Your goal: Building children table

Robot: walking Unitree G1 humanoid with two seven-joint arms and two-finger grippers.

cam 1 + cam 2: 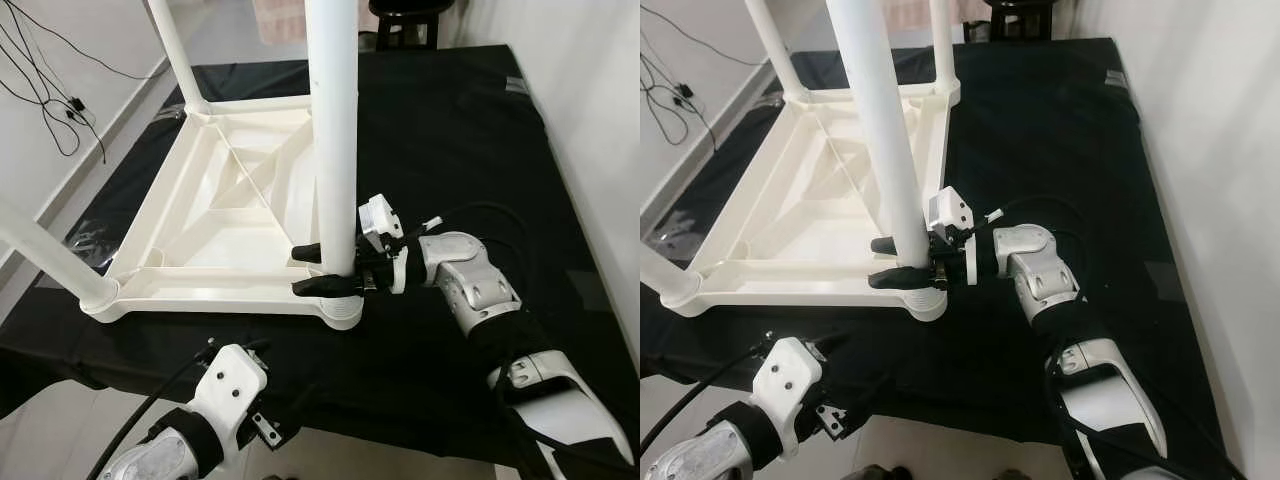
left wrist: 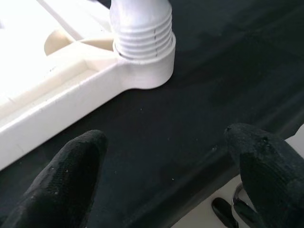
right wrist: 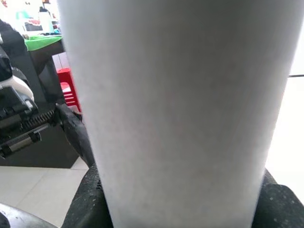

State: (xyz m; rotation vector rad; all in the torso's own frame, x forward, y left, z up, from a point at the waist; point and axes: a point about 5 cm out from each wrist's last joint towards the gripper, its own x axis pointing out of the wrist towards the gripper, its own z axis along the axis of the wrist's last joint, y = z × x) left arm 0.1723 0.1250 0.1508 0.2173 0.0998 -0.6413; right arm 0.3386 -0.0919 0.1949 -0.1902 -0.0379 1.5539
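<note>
A white plastic children's table (image 1: 220, 298) lies upside down on a black cloth (image 1: 460, 130). Its white legs stand upward. My right gripper (image 1: 312, 270) is shut on the near-right leg (image 1: 333, 130) just above its corner socket, one black finger on each side. In the right wrist view that leg (image 3: 175, 109) runs between the finger pads (image 3: 88, 199). My left gripper (image 2: 166, 175) is open, low at the cloth's front edge, with nothing between its fingers. Ahead of it is a table corner with a ribbed leg base (image 2: 142, 33) seated in it.
Other legs rise at the far left (image 1: 175, 50) and near left (image 1: 45, 250). Black cables (image 1: 50, 80) hang against the pale wall to the left. A white wall (image 1: 590, 100) runs along the right. A dark stool (image 1: 405, 15) stands beyond the cloth.
</note>
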